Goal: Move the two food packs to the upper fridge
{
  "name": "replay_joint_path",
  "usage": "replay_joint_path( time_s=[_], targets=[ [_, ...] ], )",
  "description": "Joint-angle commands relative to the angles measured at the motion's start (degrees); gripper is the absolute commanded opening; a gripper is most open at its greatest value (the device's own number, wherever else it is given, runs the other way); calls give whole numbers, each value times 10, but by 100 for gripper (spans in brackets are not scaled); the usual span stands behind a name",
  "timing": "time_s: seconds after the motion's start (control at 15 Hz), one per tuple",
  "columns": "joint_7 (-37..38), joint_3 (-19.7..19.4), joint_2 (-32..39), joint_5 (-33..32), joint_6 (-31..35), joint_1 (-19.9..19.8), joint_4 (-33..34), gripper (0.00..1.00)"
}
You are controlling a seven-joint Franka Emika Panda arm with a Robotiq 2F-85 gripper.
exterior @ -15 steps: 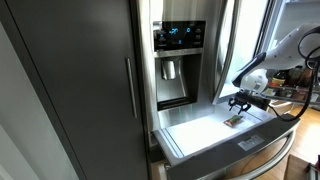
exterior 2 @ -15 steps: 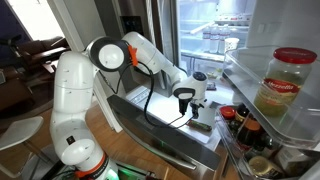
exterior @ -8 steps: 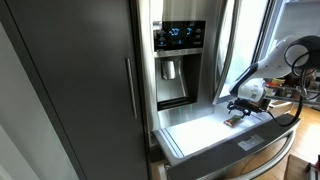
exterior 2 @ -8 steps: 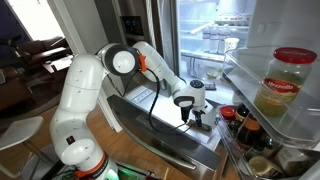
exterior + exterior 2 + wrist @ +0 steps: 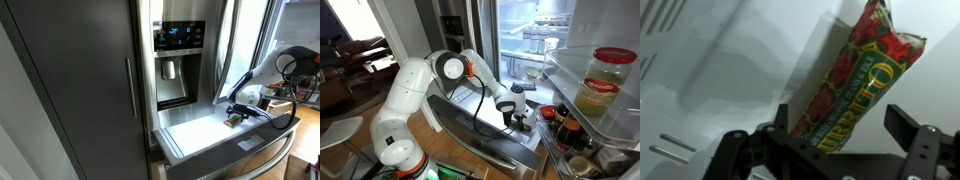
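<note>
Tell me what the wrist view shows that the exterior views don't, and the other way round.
Only the wrist view shows the print on the food pack, red and green with yellow lettering. The pack rests on a white floor between the open tool's spread fingers.

Only the exterior views show the arm, the blue-lit dispenser panel, the lit, open upper fridge and a jar on its door shelf.

All of them show the tool low over the pulled-out white drawer, at the pack.
</note>
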Motion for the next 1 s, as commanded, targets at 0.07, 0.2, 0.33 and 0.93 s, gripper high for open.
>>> replay_joint_path(
  time_s=[0.07,0.2,0.33,0.93],
  targets=[
    [4,13,25,-25,-6,-22,27,69],
    [6,11,25,-29,-6,-23,28,52],
    [10,10,16,-30,-12,-22,26,36],
    [57,-22,-64,-47,-76,7,-22,4]
  ],
)
